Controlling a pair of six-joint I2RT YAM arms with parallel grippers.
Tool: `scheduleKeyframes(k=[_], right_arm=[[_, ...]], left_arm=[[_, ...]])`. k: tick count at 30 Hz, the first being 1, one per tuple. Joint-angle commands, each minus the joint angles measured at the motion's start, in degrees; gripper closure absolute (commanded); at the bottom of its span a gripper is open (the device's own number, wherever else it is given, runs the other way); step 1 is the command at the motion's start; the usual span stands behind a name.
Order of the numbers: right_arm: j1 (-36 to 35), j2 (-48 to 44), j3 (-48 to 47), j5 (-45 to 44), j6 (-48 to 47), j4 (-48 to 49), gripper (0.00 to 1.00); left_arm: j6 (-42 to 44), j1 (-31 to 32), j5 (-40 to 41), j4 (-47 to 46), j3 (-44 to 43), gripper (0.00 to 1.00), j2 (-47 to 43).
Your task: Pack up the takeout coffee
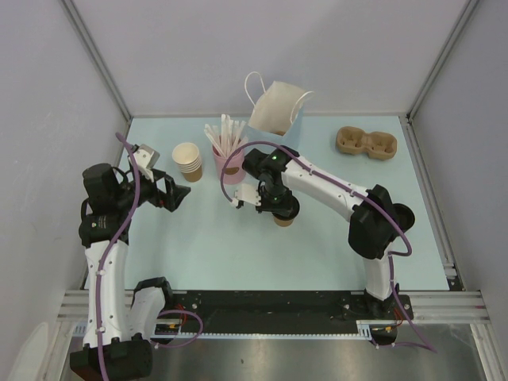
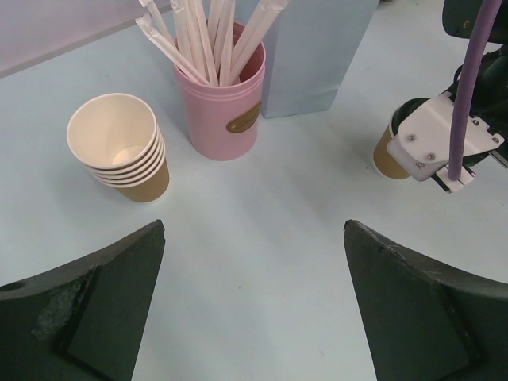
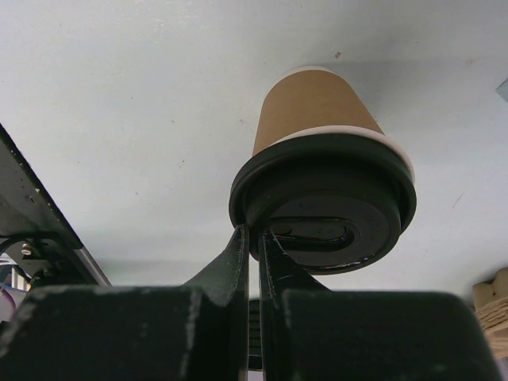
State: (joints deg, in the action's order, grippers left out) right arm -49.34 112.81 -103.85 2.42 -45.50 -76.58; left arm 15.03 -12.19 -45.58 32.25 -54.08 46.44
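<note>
My right claw (image 3: 254, 236) is all but shut, with only a thin slit between its two fingers. In the right wrist view the fingertips (image 3: 241, 242) meet the near-left edge of the black lid (image 3: 333, 186). One sits outside the rim and the other on top of the lid, so I read this as a pinch on the rim itself. The takeout coffee (image 3: 313, 119) stands upright on the pale blue table (image 1: 238, 254), its brown paper body hanging below the lid as this camera looks down on it.

From the overhead camera, the coffee is near the middle of the table, directly under my right wrist. It is nearer the arm bases than the pink cup of white straws (image 2: 218, 111) and the paper bag (image 1: 275, 107), and apart from both. Only a sliver of its brown base shows beneath the arm.

My left claw (image 2: 254, 238) hangs over the left side of the table with its fingers spread wide and nothing between them. It points towards the stack of lidless tan cups (image 2: 119, 147). A brown cardboard cup carrier (image 1: 365, 143) lies at the far right, well apart from the coffee.
</note>
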Motion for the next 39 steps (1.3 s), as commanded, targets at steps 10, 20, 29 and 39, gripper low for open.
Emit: scheduleKeyframes(k=[10, 20, 29, 39], right_arm=[[0.1, -0.1, -0.9, 0.2, -0.6, -8.6, 0.93], [-0.4, 0.0, -1.8, 0.4, -0.6, -8.5, 0.87], [-0.8, 0.0, -2.0, 0.4, -0.6, -8.2, 0.8], [-1.0, -0.3, -2.2, 0.0, -0.6, -6.3, 0.74]], left_arm=[[-0.3, -0.7, -0.8, -1.6, 0.5, 0.01, -0.6], [-0.3, -0.7, -0.8, -1.5, 0.5, 0.0, -0.6], [-0.3, -1.0, -0.9, -1.5, 0.6, 0.01, -0.7], [-0.3, -1.0, -0.9, -1.5, 0.6, 0.01, -0.6]])
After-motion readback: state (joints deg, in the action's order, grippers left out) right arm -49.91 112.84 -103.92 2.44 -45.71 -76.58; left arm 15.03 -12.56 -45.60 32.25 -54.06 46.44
